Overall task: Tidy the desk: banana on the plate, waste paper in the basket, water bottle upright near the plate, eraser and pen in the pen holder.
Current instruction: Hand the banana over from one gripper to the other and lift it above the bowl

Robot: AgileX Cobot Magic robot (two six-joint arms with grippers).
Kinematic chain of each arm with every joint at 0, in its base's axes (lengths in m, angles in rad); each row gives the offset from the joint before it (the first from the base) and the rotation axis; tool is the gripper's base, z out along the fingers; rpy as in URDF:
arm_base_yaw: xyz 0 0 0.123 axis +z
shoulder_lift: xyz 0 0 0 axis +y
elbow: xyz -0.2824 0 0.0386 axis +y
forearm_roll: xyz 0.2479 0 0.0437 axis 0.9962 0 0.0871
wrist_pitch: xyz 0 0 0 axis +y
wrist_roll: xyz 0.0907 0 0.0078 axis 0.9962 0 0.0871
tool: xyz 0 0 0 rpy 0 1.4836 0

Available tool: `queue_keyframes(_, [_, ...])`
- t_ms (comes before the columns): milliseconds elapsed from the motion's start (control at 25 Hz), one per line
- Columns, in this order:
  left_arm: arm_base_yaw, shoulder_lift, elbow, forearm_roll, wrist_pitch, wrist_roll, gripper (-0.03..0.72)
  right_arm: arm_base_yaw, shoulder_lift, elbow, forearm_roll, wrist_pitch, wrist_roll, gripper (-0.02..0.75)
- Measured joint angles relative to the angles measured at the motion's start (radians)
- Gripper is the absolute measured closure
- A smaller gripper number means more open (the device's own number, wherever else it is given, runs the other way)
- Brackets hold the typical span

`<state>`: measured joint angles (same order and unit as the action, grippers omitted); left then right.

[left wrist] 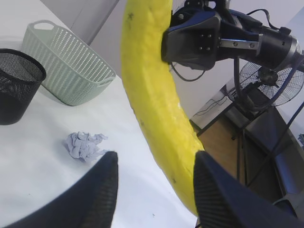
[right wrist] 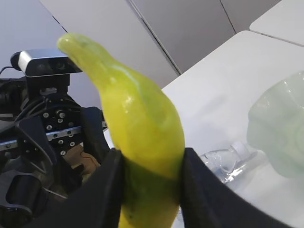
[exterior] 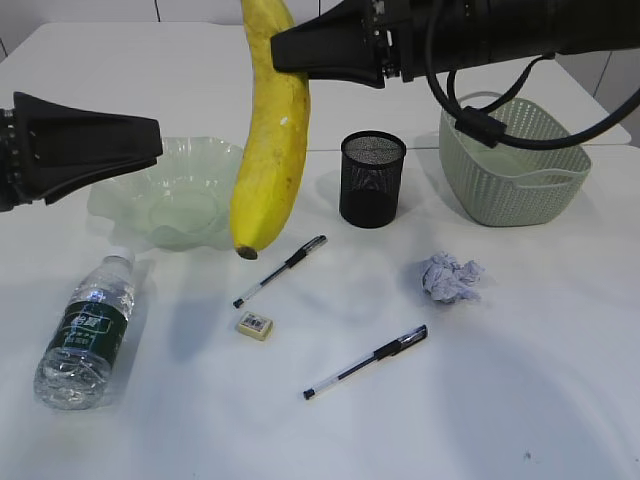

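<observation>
We hold the banana (exterior: 268, 130) in the air with our right gripper (exterior: 300, 52), its fingers closed on the upper part, just beside the plate (exterior: 140, 205), while our left gripper (left wrist: 154, 190) waits with fingers apart and empty. The banana hangs long below the grip, so we think it may swing or slip and land on the pen (exterior: 281, 270). The table (exterior: 540, 400) is white and smooth, and a fan (left wrist: 278, 78) stands on the floor behind.

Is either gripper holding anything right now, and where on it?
The right gripper is shut on the banana, near its upper end; the rest hangs down. The left gripper is open and holds nothing.
</observation>
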<state>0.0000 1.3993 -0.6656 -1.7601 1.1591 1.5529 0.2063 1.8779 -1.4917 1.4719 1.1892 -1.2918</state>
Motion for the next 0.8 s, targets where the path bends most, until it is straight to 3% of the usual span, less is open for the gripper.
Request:
queue_keyframes(360, [0.0, 0.0, 0.0, -0.002, -0.019, -0.069, 0.321, 0.0, 0.0, 0.0, -0.001, 0.0, -0.014, 0.498])
queue_keyframes(600, [0.0, 0.0, 0.0, -0.004, -0.022, -0.131, 0.223, 0.04, 0.0, 0.0, -0.001, 0.0, -0.035, 0.498])
queue_keyframes(800, [0.0, 0.0, 0.0, -0.006, -0.017, -0.195, 0.199, 0.071, 0.0, 0.0, -0.001, 0.0, -0.047, 0.498])
